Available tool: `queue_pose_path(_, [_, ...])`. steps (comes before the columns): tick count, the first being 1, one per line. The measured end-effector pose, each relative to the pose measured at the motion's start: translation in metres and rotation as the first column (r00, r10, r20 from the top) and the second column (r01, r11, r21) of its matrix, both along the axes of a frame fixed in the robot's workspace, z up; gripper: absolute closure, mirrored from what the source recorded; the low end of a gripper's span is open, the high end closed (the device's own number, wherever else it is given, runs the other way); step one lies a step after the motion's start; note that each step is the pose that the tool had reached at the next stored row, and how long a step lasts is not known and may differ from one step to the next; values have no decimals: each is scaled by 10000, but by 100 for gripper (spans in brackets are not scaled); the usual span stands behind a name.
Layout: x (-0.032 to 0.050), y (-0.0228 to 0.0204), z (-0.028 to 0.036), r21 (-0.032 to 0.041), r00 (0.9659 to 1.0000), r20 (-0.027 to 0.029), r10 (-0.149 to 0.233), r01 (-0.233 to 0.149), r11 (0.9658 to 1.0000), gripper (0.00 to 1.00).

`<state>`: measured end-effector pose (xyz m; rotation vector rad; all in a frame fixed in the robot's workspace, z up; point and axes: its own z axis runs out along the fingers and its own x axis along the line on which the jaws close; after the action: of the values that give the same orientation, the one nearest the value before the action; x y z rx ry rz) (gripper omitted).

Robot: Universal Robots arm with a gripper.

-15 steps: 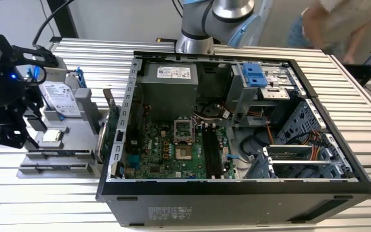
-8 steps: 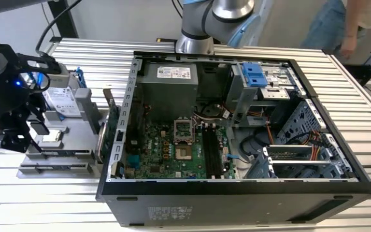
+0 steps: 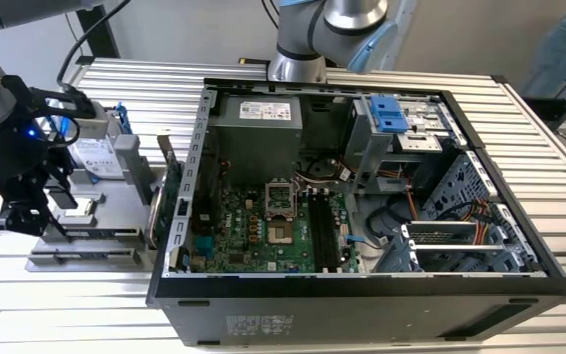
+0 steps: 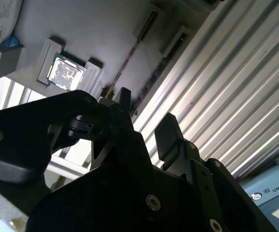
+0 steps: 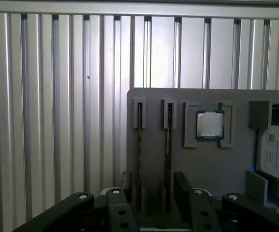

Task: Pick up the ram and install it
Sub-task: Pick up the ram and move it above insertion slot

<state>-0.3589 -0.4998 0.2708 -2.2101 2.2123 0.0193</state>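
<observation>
Two ram sticks stand on edge in narrow slots of a grey holder (image 5: 212, 169): one ram (image 5: 139, 145) and a second ram (image 5: 168, 145) beside it. In the second wrist view the same two show as a thin ram (image 4: 137, 46) and a darker one (image 4: 164, 62). My gripper (image 5: 154, 186) hovers over the holder, open, with both sticks lying below the gap between its black fingers (image 5: 183, 186). Nothing is held. In the exterior view the gripper (image 3: 23, 214) is at the exterior view's left, over the holder (image 3: 116, 193), well apart from the motherboard's black memory slots (image 3: 324, 228).
A processor chip (image 5: 210, 124) sits in a pocket next to the sticks, and a silver hard drive (image 5: 277, 152) lies beyond it. The open computer case (image 3: 362, 284) stands on the ribbed aluminium table (image 3: 548, 169), an upright green card (image 3: 165, 203) by its wall.
</observation>
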Motion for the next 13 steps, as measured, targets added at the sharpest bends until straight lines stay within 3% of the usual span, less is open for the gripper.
queue_pose_path(13, [16, -15, -241, -4, 10000, -4, -1, 1, 10000, 0])
